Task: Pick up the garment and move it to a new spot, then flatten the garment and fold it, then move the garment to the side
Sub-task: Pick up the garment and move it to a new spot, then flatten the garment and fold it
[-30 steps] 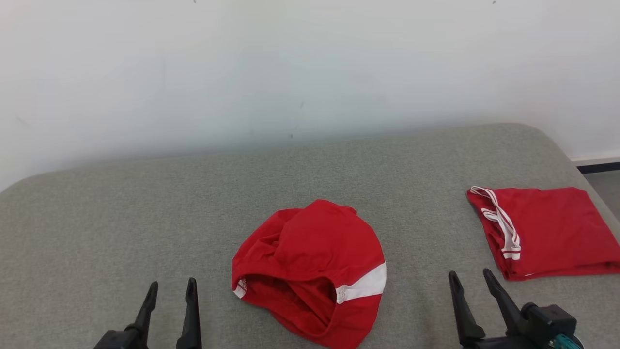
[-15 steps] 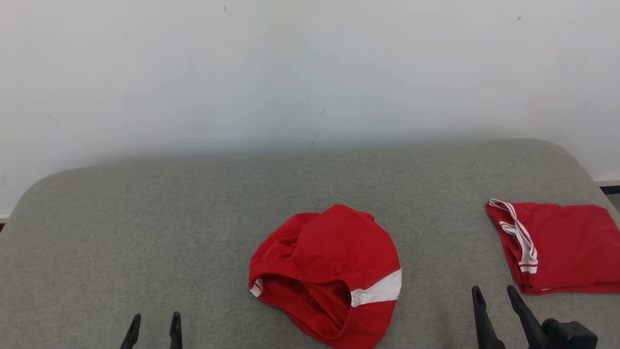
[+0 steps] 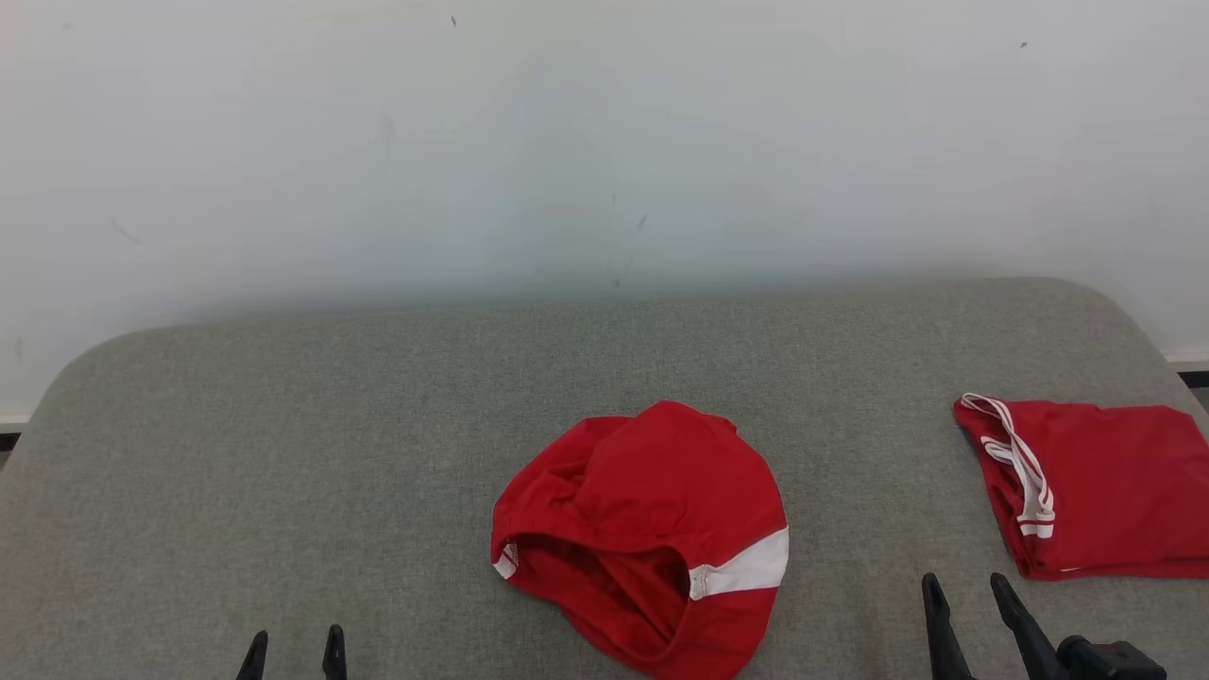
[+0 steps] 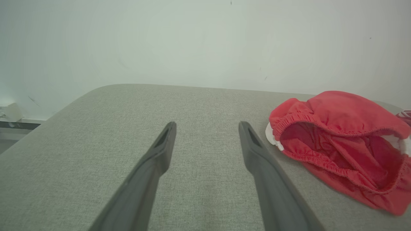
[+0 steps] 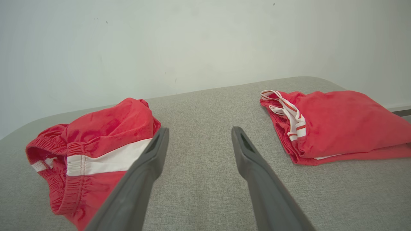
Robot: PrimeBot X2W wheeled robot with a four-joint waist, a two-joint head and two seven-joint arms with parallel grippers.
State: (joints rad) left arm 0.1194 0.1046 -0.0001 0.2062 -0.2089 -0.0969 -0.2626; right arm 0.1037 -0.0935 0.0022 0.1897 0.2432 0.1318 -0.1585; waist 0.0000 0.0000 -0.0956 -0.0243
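A crumpled red garment (image 3: 652, 529) with a white side stripe and an elastic waistband lies in a heap near the front middle of the grey padded surface (image 3: 378, 425). It also appears as the garment (image 4: 337, 141) to the right of my left fingers and as the garment (image 5: 93, 150) left of my right fingers. My left gripper (image 3: 293, 652) stands open at the lower left, well apart from the heap. My right gripper (image 3: 968, 600) is open at the lower right, between the heap and a folded piece. Both hold nothing.
A folded red garment (image 3: 1096, 486) with white striped trim lies at the right edge of the surface, seen too as the folded garment (image 5: 330, 125). A pale wall (image 3: 604, 142) rises behind. The surface's rounded corners fall away at far left and far right.
The head view has tilted up and panned, so everything sits lower and further right in it. Both grippers show less of themselves at the bottom edge. The garments lie unchanged.
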